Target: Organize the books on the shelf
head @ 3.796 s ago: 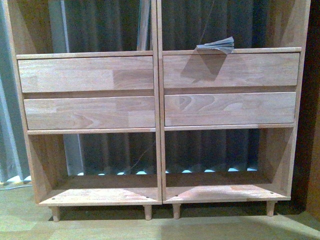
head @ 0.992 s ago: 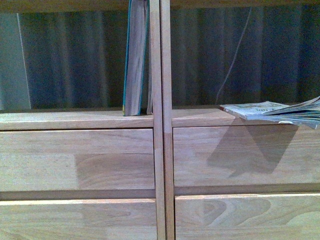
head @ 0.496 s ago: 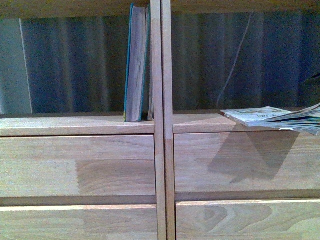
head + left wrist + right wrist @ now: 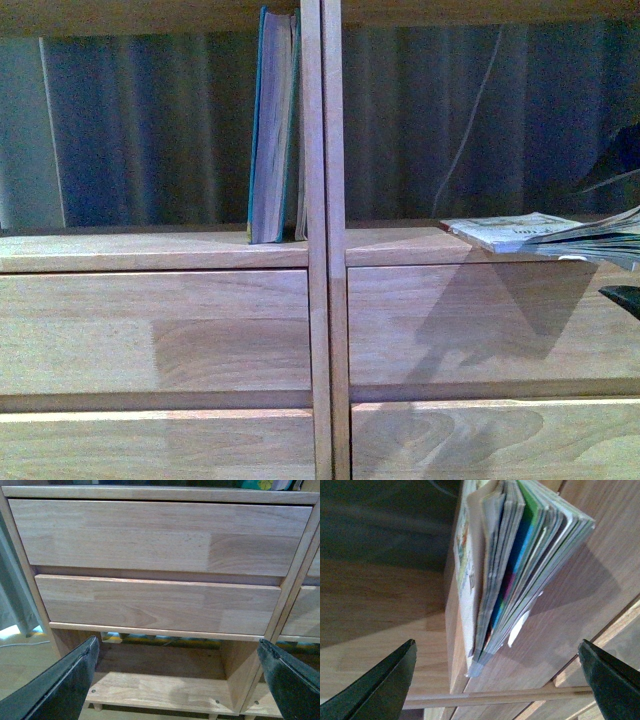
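The teal book (image 4: 272, 125) stands upright in the left bay of the wooden shelf (image 4: 318, 300), against the middle divider. The thin paperback (image 4: 545, 235) lies flat on the right bay's ledge, its pages overhanging the front edge. In the right wrist view the paperback (image 4: 512, 565) fans open just beyond my open right gripper (image 4: 497, 680), which does not touch it. A dark part of the right gripper (image 4: 622, 298) shows at the front view's right edge. My open, empty left gripper (image 4: 177, 675) faces the left bay's two drawer fronts (image 4: 160, 575).
Dark pleated curtains (image 4: 150, 130) hang behind the shelf, with a thin cable (image 4: 470, 120) in the right bay. In the left wrist view the open lower compartment (image 4: 160, 690) and a strip of floor show below the drawers.
Across the earlier frames the view closed in and rose to the shelf's upper ledge. Since half a second ago a dark part of the right arm has entered at the right edge by the paperback.
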